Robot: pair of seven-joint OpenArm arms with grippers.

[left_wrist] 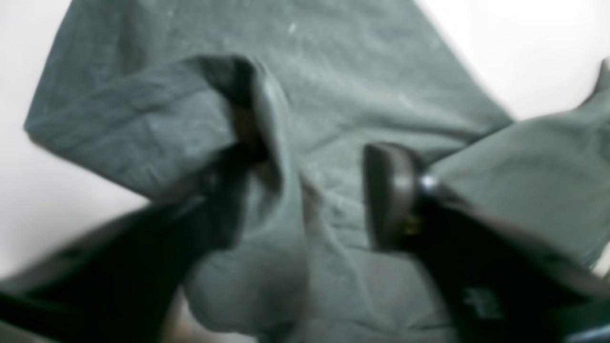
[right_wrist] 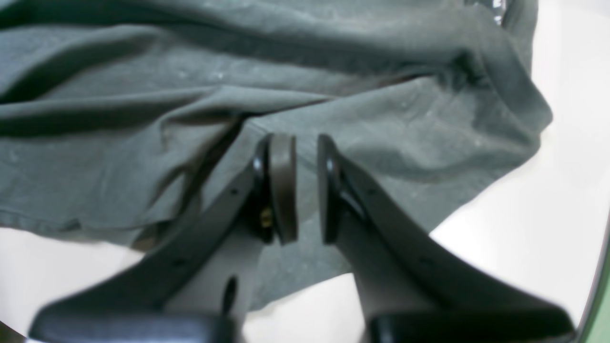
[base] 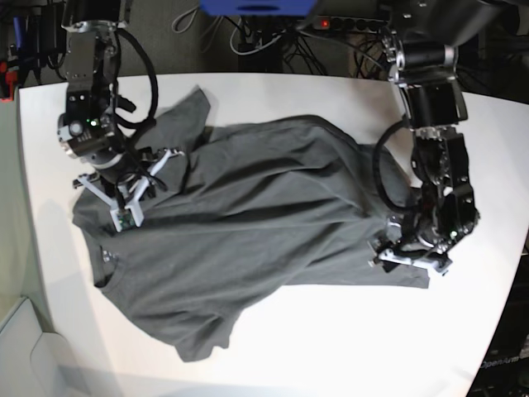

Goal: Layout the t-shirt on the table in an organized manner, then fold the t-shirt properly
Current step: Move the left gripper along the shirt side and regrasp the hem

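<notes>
Right gripper (base: 124, 192) over shirt's (base: 264, 223) left edge, jaws slightly apart, nothing clamped. Shirt spread wrinkled across the middle of the table (base: 331, 347). Left gripper (base: 411, 258) at its right edge, jaws apart, fold draped over one finger (left_wrist: 248, 143).

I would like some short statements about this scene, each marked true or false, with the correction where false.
1. The t-shirt lies on a white table. True.
2. The shirt is folded into a neat rectangle. False: it is spread out and wrinkled.
3. The left gripper has its jaws apart over the fabric. True.
4. The right gripper hangs over bare table, away from the shirt. False: it is over the shirt, near its edge.
5. A second garment lies beside the shirt. False: only one garment shows.
</notes>
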